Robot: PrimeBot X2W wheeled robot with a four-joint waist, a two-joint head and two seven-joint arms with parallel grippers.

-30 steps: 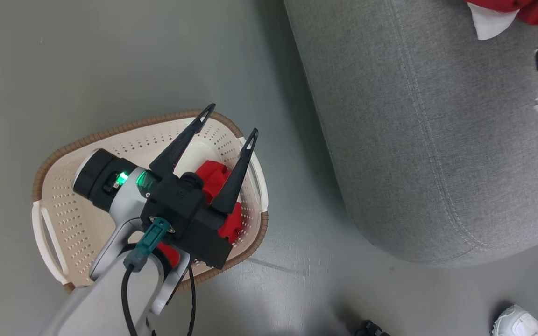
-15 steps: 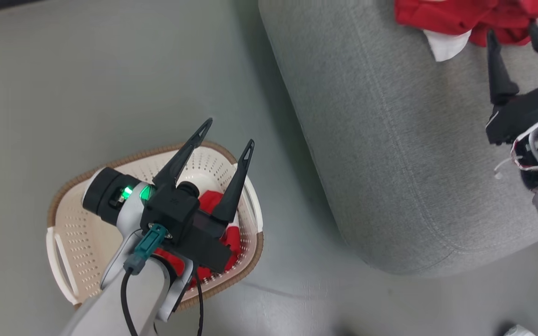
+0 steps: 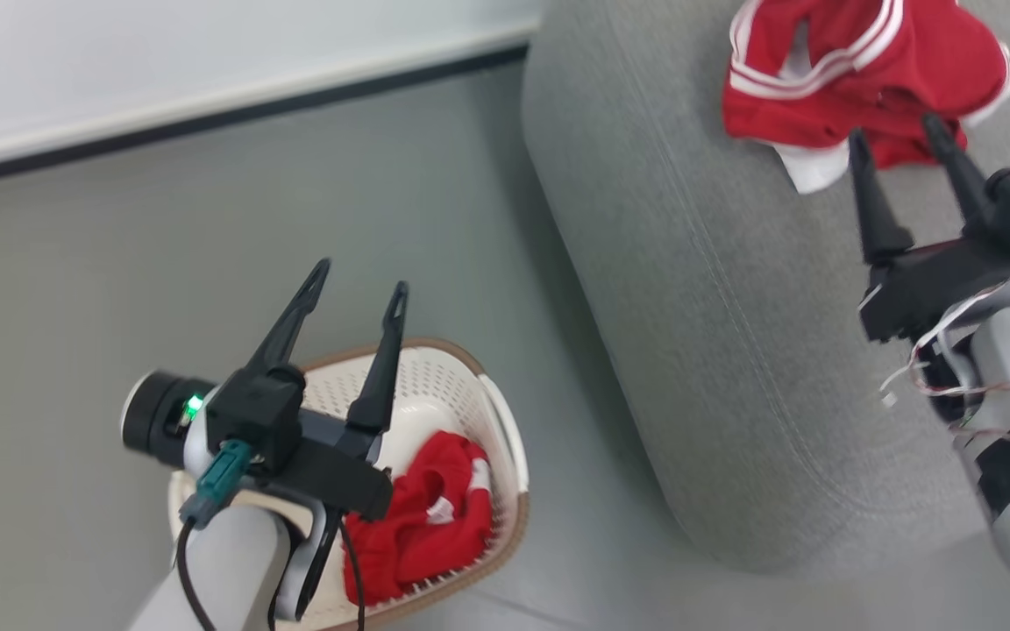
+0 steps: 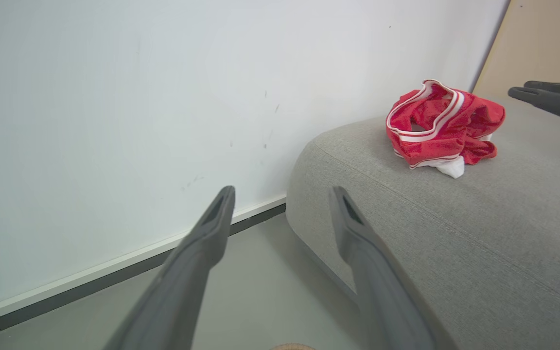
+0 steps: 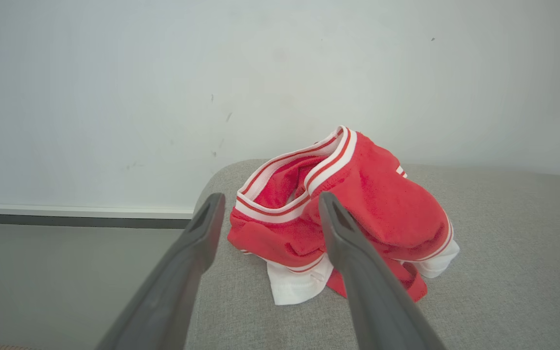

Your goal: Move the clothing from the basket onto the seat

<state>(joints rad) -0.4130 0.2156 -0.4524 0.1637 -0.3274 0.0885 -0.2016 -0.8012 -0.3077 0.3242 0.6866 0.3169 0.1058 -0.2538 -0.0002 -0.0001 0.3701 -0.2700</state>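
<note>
The job stands half done: one red garment (image 3: 856,61) with white striped trim lies crumpled on the grey seat (image 3: 715,333), toward the end nearer the wall (image 3: 207,53), while the other red garment (image 3: 422,526) sits bunched in the basket (image 3: 435,386) on the floor (image 3: 295,193) beside the seat. The right gripper (image 3: 893,129) hangs over the seat, its fingers spread wide and empty, tips near the laid garment but apart from it. The left gripper (image 3: 361,275) hovers above the basket, fingers likewise open with nothing between them, pointing out past the far rim rather than down at the cloth. The step in hand looks like the turn from the first delivery to the second pick. Next, I judge, the left gripper must tilt down into the basket, close on a thick fold of the cloth and lift it clear of the perforated side before carrying it across to the seat.
</note>
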